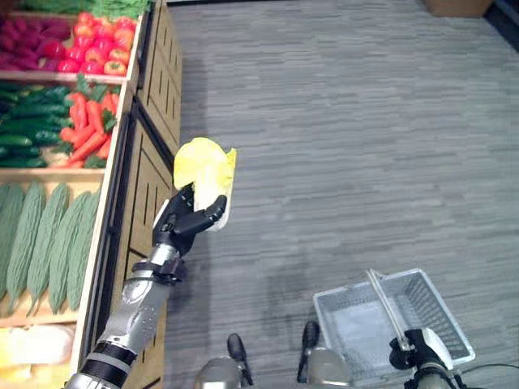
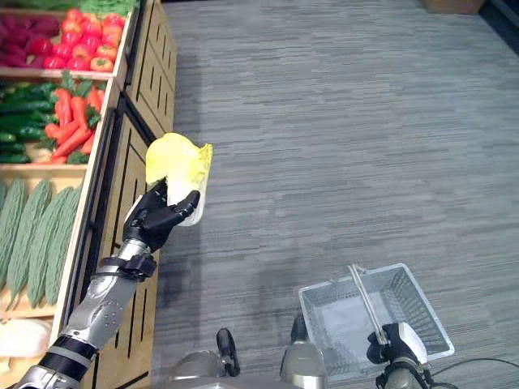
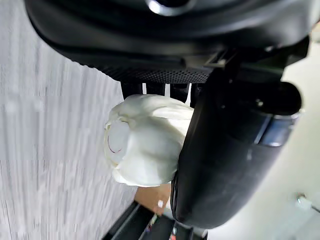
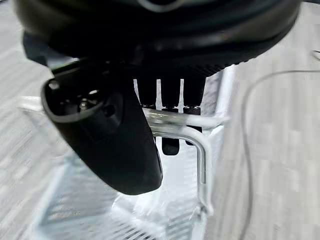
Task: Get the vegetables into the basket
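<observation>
Nearest, the right hand [image 1: 422, 347] clasps the handle of the silver wire basket [image 1: 442, 320], while the left hand [image 1: 188, 219], clamped on the pale yellow-leafed cabbage [image 1: 205, 168], holds it far-left of the basket.

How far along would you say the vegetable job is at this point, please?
Picking looks done: the left hand has its fingers round a yellow cabbage, clear of the wooden stand and over the floor. The right hand holds the basket by its handle. The basket looks empty, so the drop remains.

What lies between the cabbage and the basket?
Bare grey floor; in the left eye view nothing stands between the cabbage in the left hand and the basket.
</observation>
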`<state>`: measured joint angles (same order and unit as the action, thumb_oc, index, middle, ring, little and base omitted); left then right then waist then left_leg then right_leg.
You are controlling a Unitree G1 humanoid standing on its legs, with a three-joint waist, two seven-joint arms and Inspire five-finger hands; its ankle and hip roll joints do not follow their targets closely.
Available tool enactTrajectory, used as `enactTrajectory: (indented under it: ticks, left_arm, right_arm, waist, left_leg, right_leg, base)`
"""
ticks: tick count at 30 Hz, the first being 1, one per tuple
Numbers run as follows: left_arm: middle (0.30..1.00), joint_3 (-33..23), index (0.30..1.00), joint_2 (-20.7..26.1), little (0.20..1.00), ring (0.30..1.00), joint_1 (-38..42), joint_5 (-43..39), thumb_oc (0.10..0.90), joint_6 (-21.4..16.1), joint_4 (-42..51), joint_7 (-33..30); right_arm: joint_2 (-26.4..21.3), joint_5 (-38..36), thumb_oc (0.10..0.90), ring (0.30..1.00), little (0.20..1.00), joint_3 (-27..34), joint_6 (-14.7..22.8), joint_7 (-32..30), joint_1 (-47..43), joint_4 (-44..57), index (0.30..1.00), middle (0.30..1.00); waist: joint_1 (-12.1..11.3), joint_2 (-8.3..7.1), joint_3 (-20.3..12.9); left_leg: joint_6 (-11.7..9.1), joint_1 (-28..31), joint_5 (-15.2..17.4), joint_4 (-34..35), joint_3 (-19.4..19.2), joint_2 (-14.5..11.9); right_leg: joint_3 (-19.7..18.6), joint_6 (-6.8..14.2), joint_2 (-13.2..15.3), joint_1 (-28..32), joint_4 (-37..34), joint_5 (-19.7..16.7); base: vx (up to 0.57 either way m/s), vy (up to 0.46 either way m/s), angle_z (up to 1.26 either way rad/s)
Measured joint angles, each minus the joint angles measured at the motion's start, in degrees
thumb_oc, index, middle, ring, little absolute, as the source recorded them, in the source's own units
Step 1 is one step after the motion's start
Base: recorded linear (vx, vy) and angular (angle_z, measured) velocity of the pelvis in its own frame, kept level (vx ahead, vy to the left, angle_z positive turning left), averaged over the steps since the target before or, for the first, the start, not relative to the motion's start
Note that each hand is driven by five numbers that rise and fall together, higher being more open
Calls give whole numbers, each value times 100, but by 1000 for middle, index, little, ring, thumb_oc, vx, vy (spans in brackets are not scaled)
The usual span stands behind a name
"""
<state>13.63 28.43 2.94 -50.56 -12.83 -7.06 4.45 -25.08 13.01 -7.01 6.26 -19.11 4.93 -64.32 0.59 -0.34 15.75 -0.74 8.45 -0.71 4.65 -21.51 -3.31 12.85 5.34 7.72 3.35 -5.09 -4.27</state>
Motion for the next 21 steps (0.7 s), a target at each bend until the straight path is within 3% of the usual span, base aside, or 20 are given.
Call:
enactTrajectory:
  ticks: [1, 6, 10, 15, 21]
  left_arm:
    - [300, 31, 300, -33, 300, 300, -156, 2, 400, 37, 9, 90]
    - [300, 48, 300, -48, 300, 300, -199, -1, 400, 60, 27, 115]
    - [300, 83, 300, 37, 300, 300, -205, 1, 400, 170, 31, 156]
    - [300, 425, 300, 397, 300, 300, -194, 8, 400, 183, 57, 193]
    - [300, 870, 300, 930, 300, 300, -94, 339, 400, 252, 400, 357]
  right_arm:
    - [-66, 49, 400, 300, 300, -1, 23, 12, 61, -28, 300, 300]
    - [-391, 35, 400, 300, 300, 221, 26, 33, 124, -87, 300, 300]
    - [-865, 42, 400, 300, 300, 218, 10, 171, 181, -114, 300, 300]
    - [-1364, 84, 400, 300, 300, 142, -41, 257, 200, 27, 300, 300]
    - [-2214, 348, 400, 300, 300, -310, -103, 355, 65, 1174, 300, 300]
  waist:
    - [35, 13, -205]
    - [19, 81, -311]
    - [17, 162, -362]
    - [34, 188, -382]
    - [59, 184, -383]
  left_leg:
    - [-144, 34, -93, -17, 125, -231]
    - [-388, 11, -216, 36, 261, -506]
    - [-473, -33, -183, 67, 359, -457]
    - [-426, -42, -181, 68, 351, -405]
    - [-332, -78, -244, 40, 259, -319]
  right_leg:
    - [-58, -17, -215, 20, 3, 4]
    - [-29, -189, -491, 72, -1, 113]
    - [-13, -168, -443, 71, -28, 149]
    - [-49, -123, -395, 51, -27, 110]
    - [-156, -261, -332, -55, 2, -60]
  base:
    - [49, -326, -31]
    - [17, -166, 11]
    - [17, -36, 8]
    - [8, 6, -2]
    - [-2, 32, -8]
